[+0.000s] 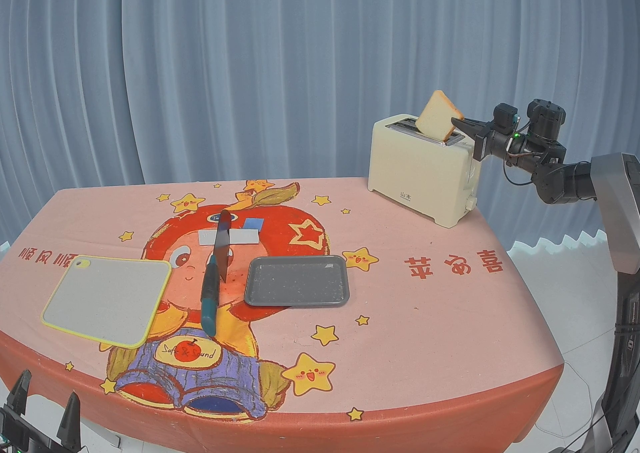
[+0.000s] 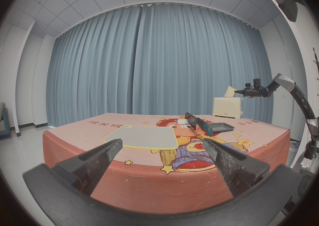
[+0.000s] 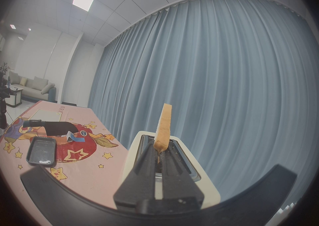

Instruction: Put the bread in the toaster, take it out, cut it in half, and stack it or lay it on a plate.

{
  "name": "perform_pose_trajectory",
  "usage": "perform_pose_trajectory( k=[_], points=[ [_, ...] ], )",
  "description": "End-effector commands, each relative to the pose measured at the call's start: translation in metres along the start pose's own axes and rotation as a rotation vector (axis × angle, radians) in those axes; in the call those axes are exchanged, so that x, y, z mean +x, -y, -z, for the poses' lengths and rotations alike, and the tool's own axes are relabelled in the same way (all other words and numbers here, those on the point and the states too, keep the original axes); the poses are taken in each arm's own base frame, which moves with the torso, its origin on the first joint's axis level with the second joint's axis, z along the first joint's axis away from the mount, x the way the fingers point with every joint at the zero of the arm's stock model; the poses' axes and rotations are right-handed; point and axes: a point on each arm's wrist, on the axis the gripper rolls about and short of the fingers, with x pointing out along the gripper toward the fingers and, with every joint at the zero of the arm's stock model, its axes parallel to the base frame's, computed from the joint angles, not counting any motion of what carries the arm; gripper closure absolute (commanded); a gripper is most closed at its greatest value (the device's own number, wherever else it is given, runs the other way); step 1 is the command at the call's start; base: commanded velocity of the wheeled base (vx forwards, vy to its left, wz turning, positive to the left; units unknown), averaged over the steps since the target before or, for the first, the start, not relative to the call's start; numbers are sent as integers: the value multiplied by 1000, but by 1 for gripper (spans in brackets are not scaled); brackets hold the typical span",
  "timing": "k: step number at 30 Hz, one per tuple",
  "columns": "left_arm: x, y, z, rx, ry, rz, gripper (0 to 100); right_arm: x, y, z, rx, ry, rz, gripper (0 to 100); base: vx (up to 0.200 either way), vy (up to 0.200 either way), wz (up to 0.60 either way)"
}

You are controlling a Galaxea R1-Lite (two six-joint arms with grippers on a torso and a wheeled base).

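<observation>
Left gripper (image 2: 162, 153) hangs low, just off the table's near edge, jaws wide apart and holding nothing.

On the pink cartoon-print tablecloth (image 1: 427, 334), nearest first:
- One pale grey cutting board (image 1: 107, 300) with a yellow-green rim, near left.
- One knife (image 1: 215, 268) with a teal handle and dark blade, between the board and the tray.
- One dark grey tray (image 1: 297, 281), just right of the knife.
- One cream toaster (image 1: 423, 174) at the far right corner.

Right gripper (image 3: 159, 152) is clamped on the right-hand corner of one bread slice (image 1: 437, 116). The slice has a pale tan face and a darker golden crust. It is tilted over the toaster's top slot, mostly above it. Whether it touches the slot cannot be determined.
</observation>
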Motion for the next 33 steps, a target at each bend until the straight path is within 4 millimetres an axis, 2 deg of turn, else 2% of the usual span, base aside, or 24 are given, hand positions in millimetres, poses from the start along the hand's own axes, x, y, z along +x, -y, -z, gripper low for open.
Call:
perform_pose_trajectory(
  k=[1, 16, 17, 26, 33],
  points=[
    [0, 0, 5, -1, -2, -1, 0, 1, -1, 1, 1, -1, -4, 100, 0, 0, 0],
    [0, 0, 5, -1, 0, -1, 0, 0, 0, 0, 0, 0, 1, 100, 0, 0, 0],
    [0, 0, 5, 1, -2, -1, 0, 1, 0, 1, 2, -3, -1, 0, 0, 0, 0],
    [0, 0, 5, -1, 0, -1, 0, 1, -2, -1, 0, -3, 16, 0, 0, 0, 0],
    [0, 0, 5, -1, -2, -1, 0, -3, -2, -10, -7, 9, 21, 0, 0, 0, 0]
  ],
)
